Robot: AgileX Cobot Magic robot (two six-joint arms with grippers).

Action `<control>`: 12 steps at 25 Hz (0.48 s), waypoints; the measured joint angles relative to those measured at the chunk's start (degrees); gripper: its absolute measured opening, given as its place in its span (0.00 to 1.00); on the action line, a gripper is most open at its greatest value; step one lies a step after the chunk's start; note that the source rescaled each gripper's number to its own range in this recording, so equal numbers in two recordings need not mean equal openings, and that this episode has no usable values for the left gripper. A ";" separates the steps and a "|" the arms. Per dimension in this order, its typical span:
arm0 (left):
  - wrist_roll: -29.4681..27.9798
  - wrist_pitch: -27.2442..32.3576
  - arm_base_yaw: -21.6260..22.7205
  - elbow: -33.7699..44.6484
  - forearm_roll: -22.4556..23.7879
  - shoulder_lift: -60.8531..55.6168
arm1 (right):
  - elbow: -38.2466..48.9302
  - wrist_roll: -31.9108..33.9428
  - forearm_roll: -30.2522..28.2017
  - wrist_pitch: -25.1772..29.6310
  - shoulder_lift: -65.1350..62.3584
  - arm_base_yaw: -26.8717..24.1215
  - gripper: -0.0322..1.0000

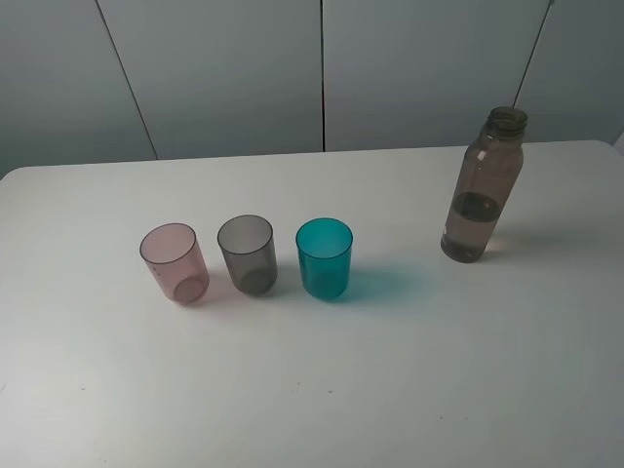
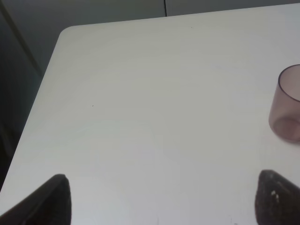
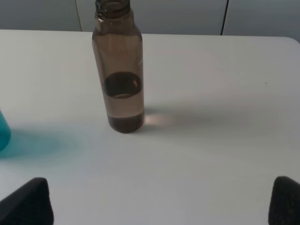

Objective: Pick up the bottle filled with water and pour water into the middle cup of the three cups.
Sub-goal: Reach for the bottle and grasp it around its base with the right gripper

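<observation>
Noting bottle (image 1: 483, 190) upright, uncapped, right of centre in high view, part full. Likely light, stiff, slick; best gripped mid-body. Left gripper (image 2: 164, 190), right gripper (image 3: 160, 190) both spread wide, empty. Middle cup (image 1: 247, 254) left of centre.

Light was soft, even and fairly bright on the white table (image 1: 312, 390), coming from the left of the high view. The teal cup (image 1: 325, 258) threw a faint teal-tinted shadow to the right and the bottle (image 1: 483, 185) a pale grey one, with a small warm glow at its base. High view was sharp, wrist views softer: left gripper (image 2: 164, 197) and right gripper (image 3: 159, 199) were just dark blurred tips.
</observation>
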 joint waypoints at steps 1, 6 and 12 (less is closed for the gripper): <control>0.00 0.00 0.00 0.00 0.00 0.00 | 0.00 0.00 0.00 0.00 0.00 0.00 1.00; 0.00 0.00 0.00 0.00 0.00 0.00 | 0.00 0.00 0.00 0.00 0.00 0.00 1.00; 0.00 0.00 0.00 0.00 0.00 0.00 | 0.00 0.00 0.00 0.00 0.00 0.00 1.00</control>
